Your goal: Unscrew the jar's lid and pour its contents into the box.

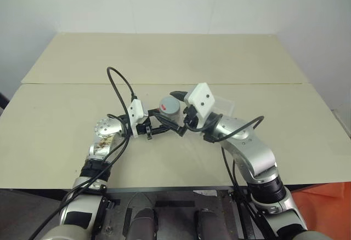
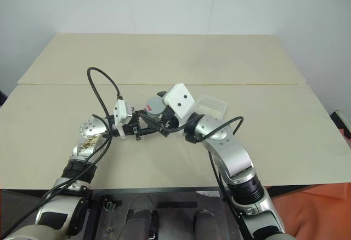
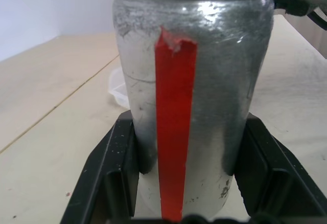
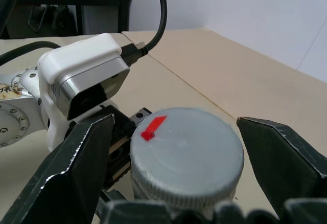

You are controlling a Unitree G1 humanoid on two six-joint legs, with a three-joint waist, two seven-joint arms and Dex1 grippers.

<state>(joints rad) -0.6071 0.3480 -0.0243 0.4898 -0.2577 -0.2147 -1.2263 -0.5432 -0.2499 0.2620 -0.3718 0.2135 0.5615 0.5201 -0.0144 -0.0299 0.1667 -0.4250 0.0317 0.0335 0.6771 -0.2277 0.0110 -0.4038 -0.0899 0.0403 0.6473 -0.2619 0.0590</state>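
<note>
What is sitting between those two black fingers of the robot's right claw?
The round grey lid with a red mark, on the silvery jar, lies between the open right gripper's fingers, untouched, in the right wrist view.

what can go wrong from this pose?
1. The right gripper is open, its fingers either side of the lid with gaps; an off-centre close could tilt the jar.
2. The left gripper holds the jar low; twisting may spin it.
3. The box sits behind the right arm; pouring could miss.
</note>
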